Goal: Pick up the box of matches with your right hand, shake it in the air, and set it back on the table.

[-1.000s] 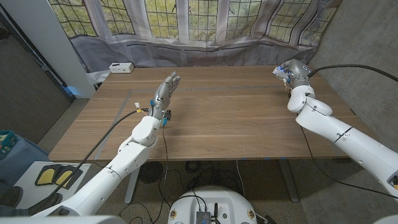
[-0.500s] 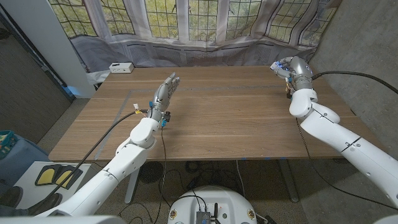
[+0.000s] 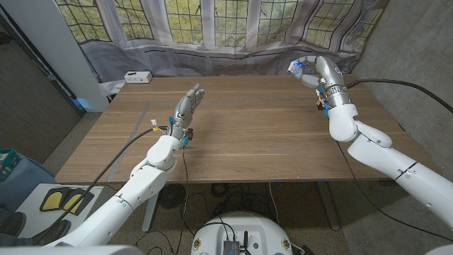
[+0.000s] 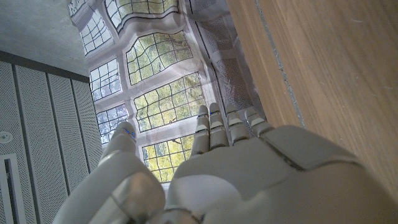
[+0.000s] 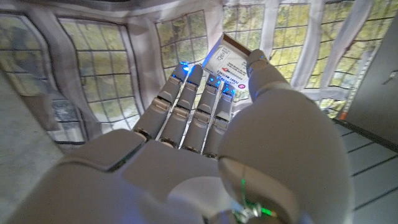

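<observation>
Two robot hands are showing: the right hand (image 3: 311, 67) is gripping one box of matches (image 3: 296, 67) (the sole box in its fingers, seen again in the right wrist view (image 5: 227, 65)), and the left hand (image 3: 188, 106) is holding nothing, fingers apart. One wooden table (image 3: 248, 134) is lying beneath both hands. One small white device (image 3: 137, 76) is sitting beyond the left hand, at the table's far corner.

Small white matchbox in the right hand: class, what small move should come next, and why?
Probably carrying it left, toward the table's middle. The right hand grips the small white matchbox between thumb and fingers, raised well above the wooden table, so setting it down looks premature.
</observation>
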Robot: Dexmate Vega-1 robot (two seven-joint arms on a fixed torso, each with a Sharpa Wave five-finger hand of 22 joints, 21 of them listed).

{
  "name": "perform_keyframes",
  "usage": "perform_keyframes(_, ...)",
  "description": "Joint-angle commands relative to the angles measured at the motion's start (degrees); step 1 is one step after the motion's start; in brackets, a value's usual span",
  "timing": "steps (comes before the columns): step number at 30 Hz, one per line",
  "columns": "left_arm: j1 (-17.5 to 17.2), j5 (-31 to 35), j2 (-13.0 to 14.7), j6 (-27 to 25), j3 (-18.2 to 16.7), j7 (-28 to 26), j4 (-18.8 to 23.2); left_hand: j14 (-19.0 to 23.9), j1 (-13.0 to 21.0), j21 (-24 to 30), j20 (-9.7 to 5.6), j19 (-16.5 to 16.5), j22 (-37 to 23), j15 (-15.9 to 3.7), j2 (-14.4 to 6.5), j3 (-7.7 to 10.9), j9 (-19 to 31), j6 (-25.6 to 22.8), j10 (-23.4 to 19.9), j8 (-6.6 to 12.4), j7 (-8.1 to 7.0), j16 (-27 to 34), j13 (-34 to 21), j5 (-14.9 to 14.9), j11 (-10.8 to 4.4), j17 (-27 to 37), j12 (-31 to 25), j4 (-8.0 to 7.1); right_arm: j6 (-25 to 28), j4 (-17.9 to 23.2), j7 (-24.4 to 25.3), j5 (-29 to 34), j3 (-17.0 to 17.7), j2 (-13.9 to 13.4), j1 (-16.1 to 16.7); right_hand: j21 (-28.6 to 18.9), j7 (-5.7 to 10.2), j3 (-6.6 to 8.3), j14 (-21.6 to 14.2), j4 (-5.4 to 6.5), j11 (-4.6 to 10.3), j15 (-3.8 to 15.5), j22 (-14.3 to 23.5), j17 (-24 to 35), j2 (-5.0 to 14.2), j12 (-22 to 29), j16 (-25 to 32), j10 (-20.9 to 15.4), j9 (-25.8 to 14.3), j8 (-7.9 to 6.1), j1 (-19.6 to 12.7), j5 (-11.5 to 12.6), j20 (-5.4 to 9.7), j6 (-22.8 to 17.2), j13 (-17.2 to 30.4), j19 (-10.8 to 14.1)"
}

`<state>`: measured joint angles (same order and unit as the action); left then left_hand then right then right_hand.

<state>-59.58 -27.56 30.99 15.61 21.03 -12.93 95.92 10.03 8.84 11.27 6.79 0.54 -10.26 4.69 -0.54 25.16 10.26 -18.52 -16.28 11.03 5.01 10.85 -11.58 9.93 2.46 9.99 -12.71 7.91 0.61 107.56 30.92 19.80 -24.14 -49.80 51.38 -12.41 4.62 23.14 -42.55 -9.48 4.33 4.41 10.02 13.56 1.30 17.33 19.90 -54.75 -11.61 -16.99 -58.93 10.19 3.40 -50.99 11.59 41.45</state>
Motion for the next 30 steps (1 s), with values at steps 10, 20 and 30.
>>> perform_keyframes(10,-1.70,-0.68,0.24,1.26,-0.77,0.01,0.51,0.11,0.49,0.19,0.20,0.04,-0.19,0.00,-0.20,0.29,0.24,-0.46,-0.38,0.02,0.30,0.03,-0.11,-0.06,0.02,0.29,0.03,0.05,-9.95,2.01,-9.72,31.27,-5.82,-4.70,-4.08,-0.25,2.30,0.31,-0.74,0.62,2.51,5.31,0.07,-0.33,3.95,-0.12,-0.53,-2.02,-0.12,-0.40,-2.81,0.26,1.05,-2.36,0.20,0.91)
perform_keyframes(20,-1.79,-0.78,0.11,1.38,-0.61,0.28,0.38,0.10,0.49,0.20,0.25,0.04,-0.19,0.07,-0.22,0.30,0.24,-0.49,-0.45,0.02,0.17,0.02,-0.12,-0.06,-0.13,0.30,0.02,0.05,-11.97,2.22,-15.09,19.69,-2.90,-4.31,-2.13,-0.26,2.19,0.20,-0.74,0.76,2.41,5.32,0.06,-0.42,3.99,-0.42,-0.82,-1.69,-0.12,-0.18,-2.52,0.23,1.11,-2.02,0.23,1.08)
perform_keyframes(30,-1.81,-1.01,0.26,0.42,-0.37,0.30,0.82,0.18,0.50,0.20,0.24,0.05,-0.20,0.08,-0.25,0.32,0.24,-0.51,-0.36,0.02,0.13,0.04,-0.12,-0.06,-0.07,0.30,0.07,0.05,-21.90,-5.52,-21.01,-22.35,5.40,3.84,2.51,-0.22,1.27,-0.07,-0.80,0.58,0.95,4.30,0.07,0.00,4.32,-0.68,-0.70,-1.65,-0.12,0.07,-2.82,0.19,0.51,-1.79,0.27,1.21)
